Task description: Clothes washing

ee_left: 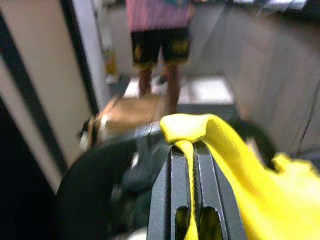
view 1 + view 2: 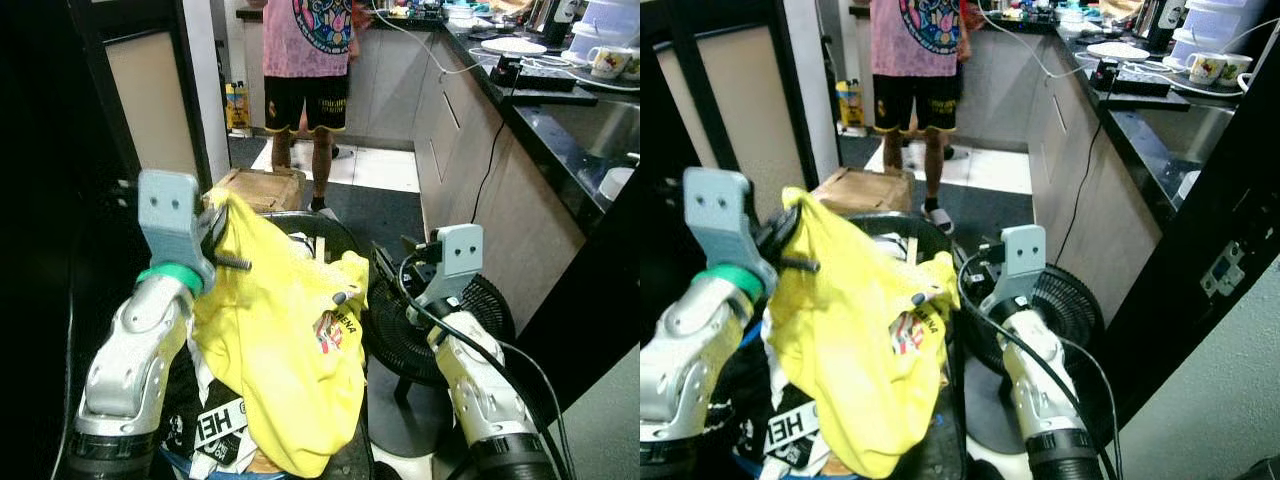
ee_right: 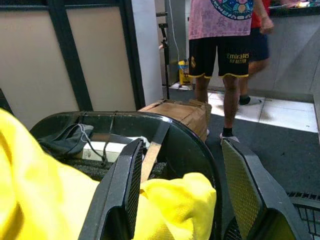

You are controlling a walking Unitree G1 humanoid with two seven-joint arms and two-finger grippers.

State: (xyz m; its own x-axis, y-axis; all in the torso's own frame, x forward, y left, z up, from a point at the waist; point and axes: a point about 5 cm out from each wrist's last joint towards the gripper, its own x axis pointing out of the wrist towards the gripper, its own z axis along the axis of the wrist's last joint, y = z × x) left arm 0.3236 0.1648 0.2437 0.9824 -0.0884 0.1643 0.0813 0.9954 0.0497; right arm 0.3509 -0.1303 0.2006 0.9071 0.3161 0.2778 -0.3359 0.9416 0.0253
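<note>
A yellow shirt (image 2: 280,340) with a small badge hangs from my left gripper (image 1: 192,147), which is shut on a fold of its fabric. The shirt is lifted above a black laundry basket (image 2: 320,222) that holds more clothes, among them a black garment with white letters (image 2: 215,425). My right gripper (image 3: 182,145) is open beside the shirt's right edge, over the basket's rim (image 3: 125,117). A bulge of yellow cloth lies low between its two fingers, and they do not close on it.
A person in a pink shirt and black shorts (image 2: 305,60) stands in the kitchen aisle ahead. A cardboard box (image 2: 262,185) sits behind the basket. A floor fan (image 2: 420,330) stands under my right arm. A dark counter (image 2: 540,100) runs along the right and a dark-framed door (image 2: 150,90) along the left.
</note>
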